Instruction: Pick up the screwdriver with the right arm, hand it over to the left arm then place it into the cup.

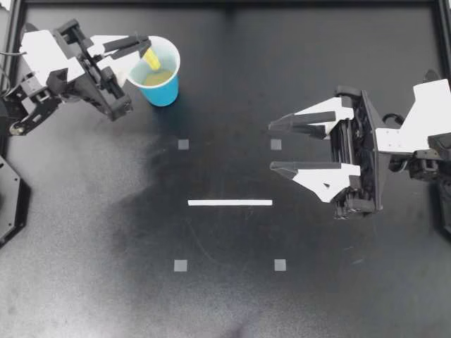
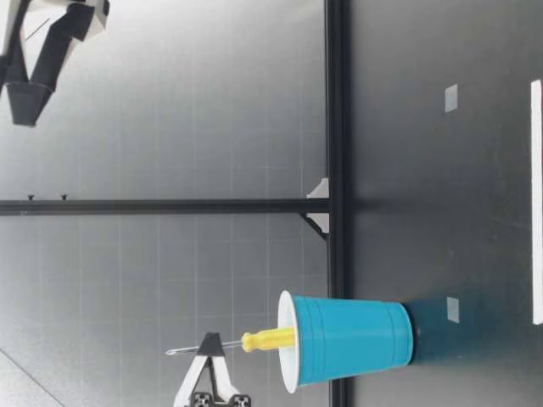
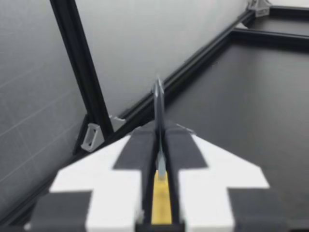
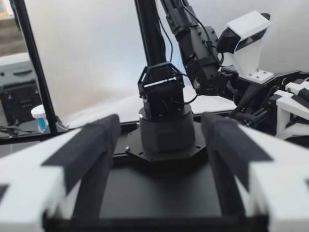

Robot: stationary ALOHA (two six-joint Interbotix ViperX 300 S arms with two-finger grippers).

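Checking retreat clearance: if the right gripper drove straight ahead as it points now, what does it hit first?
Nothing close: bare table ahead of my right gripper. Farther on, likely my left arm's base, centred between its fingers; depth unclear.

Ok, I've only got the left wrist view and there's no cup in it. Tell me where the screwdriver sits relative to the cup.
Observer: In the top view the left hand holds the screwdriver over the blue cup, with its yellow handle inside the rim.
Operator: Confirm it's upright before I release.
Observer: In the low view it stands about upright, handle end dipped below the rim and metal shaft sticking up out of the cup.
Operator: Check the right arm is clear.
Observer: The right hand is open, empty and well away from the cup.
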